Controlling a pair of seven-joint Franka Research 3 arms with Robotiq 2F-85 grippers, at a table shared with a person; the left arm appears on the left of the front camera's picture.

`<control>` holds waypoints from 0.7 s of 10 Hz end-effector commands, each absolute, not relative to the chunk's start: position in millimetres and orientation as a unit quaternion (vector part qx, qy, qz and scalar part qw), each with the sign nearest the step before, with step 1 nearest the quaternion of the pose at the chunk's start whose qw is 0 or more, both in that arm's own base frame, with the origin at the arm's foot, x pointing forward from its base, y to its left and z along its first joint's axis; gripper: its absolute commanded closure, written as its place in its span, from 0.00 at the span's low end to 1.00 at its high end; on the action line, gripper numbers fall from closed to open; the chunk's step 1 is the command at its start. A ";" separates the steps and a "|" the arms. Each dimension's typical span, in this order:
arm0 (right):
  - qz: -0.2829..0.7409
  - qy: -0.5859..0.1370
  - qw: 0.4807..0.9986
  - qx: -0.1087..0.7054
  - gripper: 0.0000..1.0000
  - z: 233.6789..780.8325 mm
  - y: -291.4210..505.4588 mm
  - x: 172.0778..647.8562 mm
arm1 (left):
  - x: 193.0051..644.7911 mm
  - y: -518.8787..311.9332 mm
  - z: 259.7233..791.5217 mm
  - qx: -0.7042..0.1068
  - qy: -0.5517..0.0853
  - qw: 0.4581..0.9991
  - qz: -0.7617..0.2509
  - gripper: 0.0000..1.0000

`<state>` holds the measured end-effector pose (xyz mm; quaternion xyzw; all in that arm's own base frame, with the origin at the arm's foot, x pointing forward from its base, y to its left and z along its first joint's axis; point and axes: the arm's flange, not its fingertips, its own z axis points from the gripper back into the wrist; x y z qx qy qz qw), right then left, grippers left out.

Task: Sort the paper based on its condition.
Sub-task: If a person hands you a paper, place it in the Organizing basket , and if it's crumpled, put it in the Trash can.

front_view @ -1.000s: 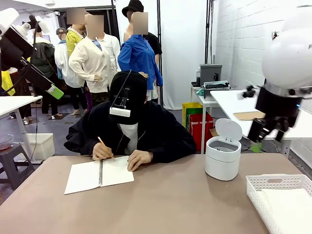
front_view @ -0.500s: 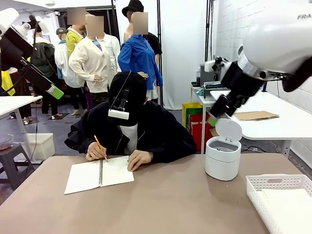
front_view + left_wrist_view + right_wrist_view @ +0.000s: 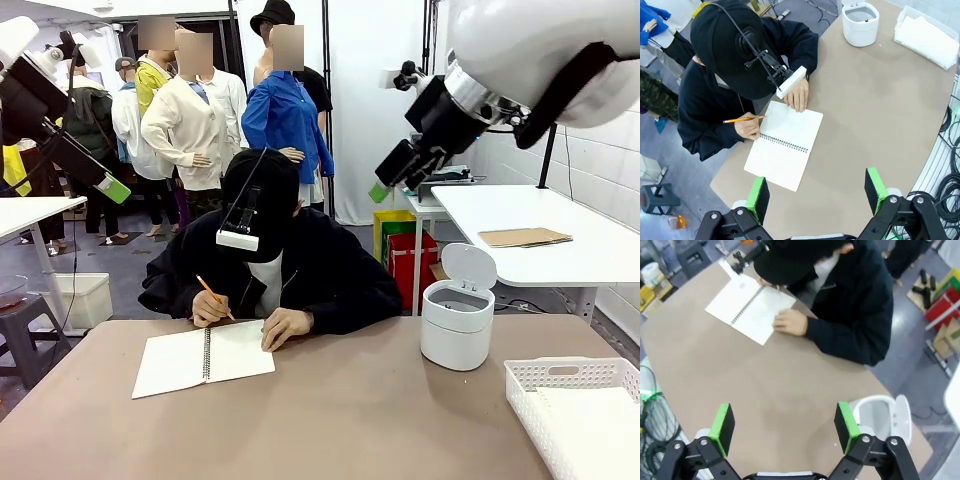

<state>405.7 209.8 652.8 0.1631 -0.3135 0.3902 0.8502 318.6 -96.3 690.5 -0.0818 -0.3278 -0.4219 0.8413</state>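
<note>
One person (image 3: 270, 270) sits at the far edge of the table (image 3: 330, 420), bent over one open notebook (image 3: 203, 358) that lies near the far left part of the table, a pencil (image 3: 214, 296) in one hand (image 3: 210, 310) and the other hand (image 3: 285, 327) flat on the notebook's right page. One white bin (image 3: 457, 320) with its lid tipped up stands toward the far right edge, and one white basket (image 3: 578, 415) sits at the near right corner. In the basket lies the paper (image 3: 590, 425), a flat white layer on its floor; how many sheets it holds cannot be told. The stretch of table between notebook, bin and basket is bare brown. The right gripper (image 3: 385, 185) hangs high above the table, over the space between the person and the bin, with its jaws wide and nothing between them; from its wrist the two green pads (image 3: 724, 427) frame the bare table, with the bin beside the right pad. The left gripper (image 3: 815, 195) is high over the near left part of the table, jaws wide and holding nothing, looking down on the notebook and the person's cap. Behind the bin, a second white table carries one cardboard sheet (image 3: 525, 237).
</note>
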 end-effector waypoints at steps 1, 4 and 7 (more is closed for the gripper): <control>0.414 -0.328 0.828 0.186 0.00 659.5 214.6 417.0 | 318.5 -95.7 690.7 -0.083 -0.328 0.841 -0.422 0.00; 0.425 -0.322 0.825 0.185 0.00 671.7 226.7 419.9 | 318.5 -95.7 690.7 -0.083 -0.328 0.841 -0.422 0.00; 0.427 -0.311 0.828 0.188 0.00 672.4 223.5 417.9 | 318.5 -95.7 690.7 -0.083 -0.328 0.841 -0.422 0.00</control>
